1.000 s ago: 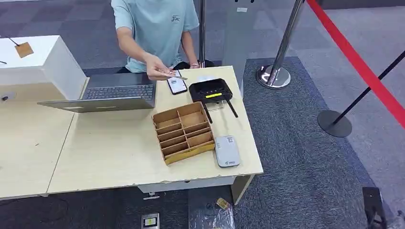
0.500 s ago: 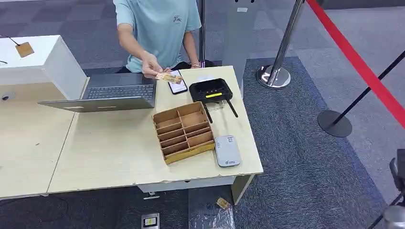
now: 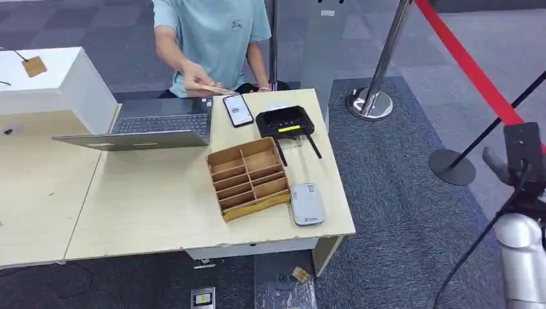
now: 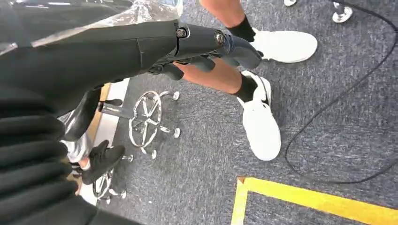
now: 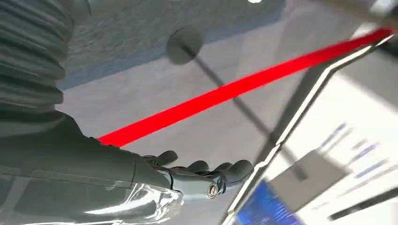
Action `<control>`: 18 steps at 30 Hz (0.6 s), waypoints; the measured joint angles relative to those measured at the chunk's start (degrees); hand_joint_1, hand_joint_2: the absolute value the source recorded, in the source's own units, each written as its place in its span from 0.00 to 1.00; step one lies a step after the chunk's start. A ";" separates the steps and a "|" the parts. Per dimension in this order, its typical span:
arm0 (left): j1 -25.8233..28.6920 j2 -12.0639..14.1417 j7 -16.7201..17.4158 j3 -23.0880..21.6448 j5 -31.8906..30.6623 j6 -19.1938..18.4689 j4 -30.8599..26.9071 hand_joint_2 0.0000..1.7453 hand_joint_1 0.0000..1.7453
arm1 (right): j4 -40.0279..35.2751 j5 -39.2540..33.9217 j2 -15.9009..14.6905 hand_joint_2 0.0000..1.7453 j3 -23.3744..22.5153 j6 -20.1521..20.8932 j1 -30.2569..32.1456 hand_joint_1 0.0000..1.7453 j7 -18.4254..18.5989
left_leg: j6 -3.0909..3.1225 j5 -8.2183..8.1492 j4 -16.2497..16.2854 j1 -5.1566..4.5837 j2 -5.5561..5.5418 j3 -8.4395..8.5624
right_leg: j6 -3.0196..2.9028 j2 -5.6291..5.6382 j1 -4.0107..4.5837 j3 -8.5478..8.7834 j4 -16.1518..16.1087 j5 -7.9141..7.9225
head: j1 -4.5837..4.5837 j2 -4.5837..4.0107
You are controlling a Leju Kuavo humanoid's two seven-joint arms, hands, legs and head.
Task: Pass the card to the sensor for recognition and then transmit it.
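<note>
The right arm has risen into the head view beyond the table (image 3: 193,219) edge; the right hand (image 5: 206,176) is empty, fingers loosely spread. The left hand (image 4: 211,44) hangs empty, fingers extended over carpet. The card (image 3: 216,90) is pinched by the person's hand (image 3: 193,77), behind the laptop (image 3: 145,125), left of the phone (image 3: 237,109) and card reader (image 3: 284,122).

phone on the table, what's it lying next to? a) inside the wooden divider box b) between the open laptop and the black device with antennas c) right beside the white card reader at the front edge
b: in the head view the phone lies flat on the table, with the laptop on one side and the black device on the other.
</note>
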 joint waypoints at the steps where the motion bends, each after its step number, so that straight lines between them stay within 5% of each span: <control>1: -0.02 0.00 -0.11 -0.13 -0.09 0.00 0.00 1.00 0.00 | -0.72 0.17 0.02 1.00 1.97 0.82 -1.02 0.00 0.33 | 0.00 0.00 0.00 0.00 0.01 0.01 | 0.00 0.00 0.00 0.00 0.00 0.00 | -0.04 0.00; 17: -0.10 0.00 -1.57 -1.51 -1.27 -1.14 0.00 1.00 0.00 | -4.67 5.09 2.67 1.00 27.31 11.40 -16.31 0.00 2.84 | -0.02 0.07 0.00 0.01 -0.23 -0.12 | 0.00 -0.11 0.01 -0.14 0.03 0.00 | -0.02 0.00; 18: -0.11 0.02 -1.71 -1.57 -1.31 -1.18 0.00 1.00 0.00 | -4.78 5.37 2.91 0.00 29.01 12.04 -17.18 0.00 2.90 | -0.02 0.08 0.00 0.03 -0.24 -0.12 | 0.00 -0.11 0.01 -0.15 0.03 0.00 | -0.04 0.00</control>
